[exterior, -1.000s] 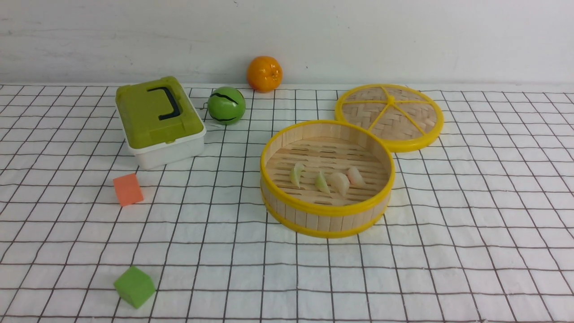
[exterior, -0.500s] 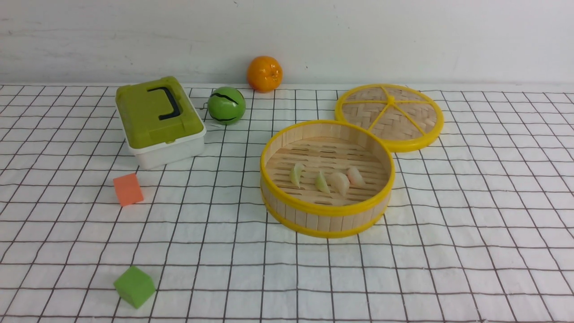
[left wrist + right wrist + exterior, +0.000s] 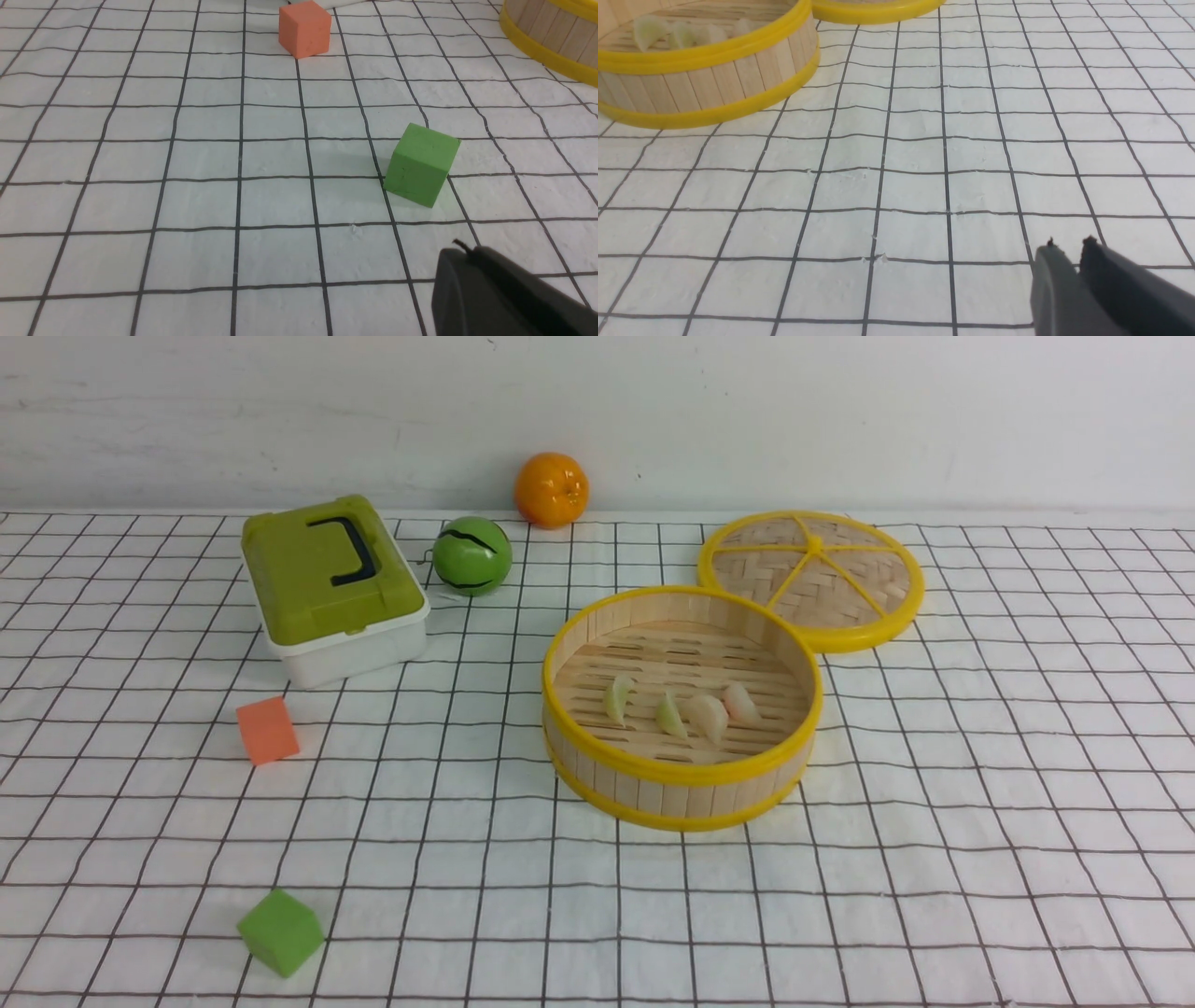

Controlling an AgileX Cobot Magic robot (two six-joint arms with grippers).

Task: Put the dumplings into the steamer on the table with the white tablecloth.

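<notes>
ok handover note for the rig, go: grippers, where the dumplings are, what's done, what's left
Left gripper: shut, empty, low over the tablecloth near the green cube.
Right gripper: slightly open, empty, off to the side of the steamer.
Dumplings: all four lie on the steamer floor, two green, two pinkish.
Done: loading looks complete.
Left: nothing for the task; lid lies on the table behind the steamer, untouched.
</notes>
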